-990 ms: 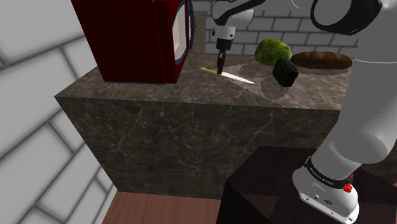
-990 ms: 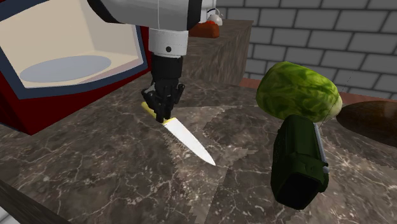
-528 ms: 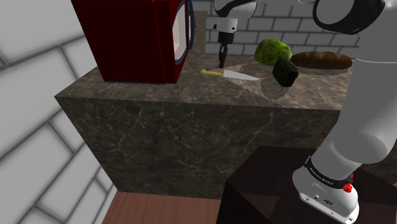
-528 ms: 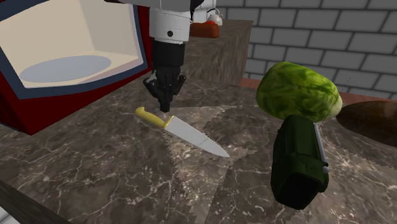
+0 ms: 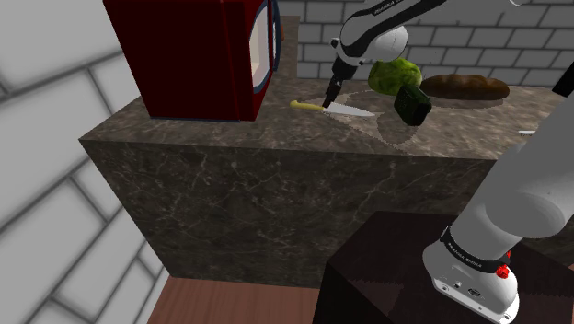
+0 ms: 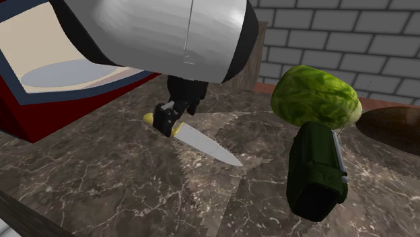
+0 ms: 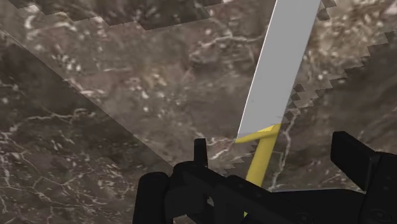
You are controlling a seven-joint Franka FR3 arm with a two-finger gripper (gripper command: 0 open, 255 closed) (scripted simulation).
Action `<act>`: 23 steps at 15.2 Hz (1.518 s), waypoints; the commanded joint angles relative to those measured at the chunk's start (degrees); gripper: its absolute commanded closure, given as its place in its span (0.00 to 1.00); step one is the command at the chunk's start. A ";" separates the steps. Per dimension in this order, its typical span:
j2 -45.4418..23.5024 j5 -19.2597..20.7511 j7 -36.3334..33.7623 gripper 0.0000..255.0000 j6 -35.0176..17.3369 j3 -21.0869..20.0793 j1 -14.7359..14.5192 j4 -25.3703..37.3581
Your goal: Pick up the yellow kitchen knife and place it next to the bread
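Upper centre: black gripper (image 5: 329, 98) angled down at a yellow-handled kitchen knife (image 5: 338, 109).
The knife lies flat on the dark marbled countertop (image 5: 276, 138), right of a red box-shaped appliance (image 5: 189, 55).

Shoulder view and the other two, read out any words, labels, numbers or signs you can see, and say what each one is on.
On the dark band low on the arm: pale lettering, too small to read.
On the white link high on the arm: dark lettering, too small to read.
On the knife, the red appliance and the counter: no text.
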State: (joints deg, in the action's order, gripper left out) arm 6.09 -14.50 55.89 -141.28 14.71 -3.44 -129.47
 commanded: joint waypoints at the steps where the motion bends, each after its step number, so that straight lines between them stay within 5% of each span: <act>1: -0.21 -0.88 0.95 0.00 -3.43 -0.08 -0.25 -1.67; 13: -2.67 -2.65 2.18 0.00 -5.67 -0.12 -0.68 -1.62; 14: -2.67 -2.65 2.18 1.00 -5.67 -0.12 -0.68 -1.62; 23: -2.68 -2.65 2.18 1.00 -5.68 -0.13 -0.67 -1.62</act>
State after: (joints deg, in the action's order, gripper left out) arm 3.46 -17.53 58.42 -147.22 14.53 -4.20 -130.58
